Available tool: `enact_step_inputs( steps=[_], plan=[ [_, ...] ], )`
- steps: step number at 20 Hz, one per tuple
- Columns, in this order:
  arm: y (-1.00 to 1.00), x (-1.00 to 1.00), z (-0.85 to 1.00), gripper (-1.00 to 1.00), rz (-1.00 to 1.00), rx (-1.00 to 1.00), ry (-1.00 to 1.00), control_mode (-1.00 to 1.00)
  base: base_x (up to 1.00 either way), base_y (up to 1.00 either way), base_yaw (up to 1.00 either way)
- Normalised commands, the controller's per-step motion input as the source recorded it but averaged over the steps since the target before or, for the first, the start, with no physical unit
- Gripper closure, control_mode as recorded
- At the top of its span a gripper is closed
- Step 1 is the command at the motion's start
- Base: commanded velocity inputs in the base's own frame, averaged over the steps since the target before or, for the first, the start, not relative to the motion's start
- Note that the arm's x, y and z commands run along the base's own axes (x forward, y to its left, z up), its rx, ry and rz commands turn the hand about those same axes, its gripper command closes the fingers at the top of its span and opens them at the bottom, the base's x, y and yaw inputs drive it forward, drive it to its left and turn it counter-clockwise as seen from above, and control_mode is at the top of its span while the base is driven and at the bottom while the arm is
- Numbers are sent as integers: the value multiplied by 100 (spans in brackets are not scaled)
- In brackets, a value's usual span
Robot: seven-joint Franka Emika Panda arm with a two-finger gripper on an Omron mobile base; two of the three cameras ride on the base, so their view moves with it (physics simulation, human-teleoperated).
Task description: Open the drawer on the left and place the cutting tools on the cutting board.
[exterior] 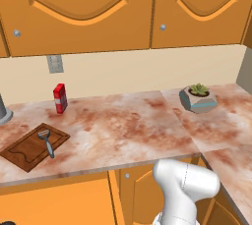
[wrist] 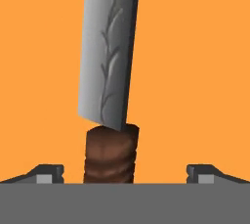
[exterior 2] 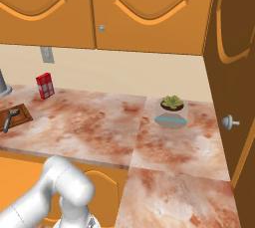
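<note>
In the hand view, the knife (wrist: 108,52) lies on the orange floor of the drawer (wrist: 195,71), its grey blade pointing up the frame and its dark handle (wrist: 111,155) at the bottom. My gripper (wrist: 125,173) is open, with one fingertip on each side of the handle and a wide gap to each. The dark brown cutting board (exterior: 34,146) lies at the left of the counter, and the grey peeler (exterior: 47,141) rests on it. The board's corner (exterior 2: 20,115) and the peeler (exterior 2: 10,119) also show in the right base view. The pulled-out drawer (exterior: 54,202) sits below the counter edge.
A red box (exterior: 60,98) stands near the back wall. A potted succulent (exterior: 198,97) sits at the right of the marble counter (exterior: 128,130). A grey base (exterior: 4,111) stands at the far left. Upper cabinet doors (exterior: 78,8) hang above, and a door (exterior 2: 234,72) stands on the right.
</note>
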Motion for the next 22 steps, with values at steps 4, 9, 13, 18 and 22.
enact_step_inputs(
  steps=[4,9,13,18,22],
  plan=[
    [13,0,-10,-100,-1,-2,0,-100,0,0,0],
    [32,0,0,-100,-3,-4,0,-100,0,0,0],
    [17,0,0,-100,-5,-6,0,-100,0,0,0],
    [0,0,-6,-100,-6,-8,0,-100,0,0,0],
    [0,0,-15,-100,-5,-4,0,-100,0,0,0]
  ],
)
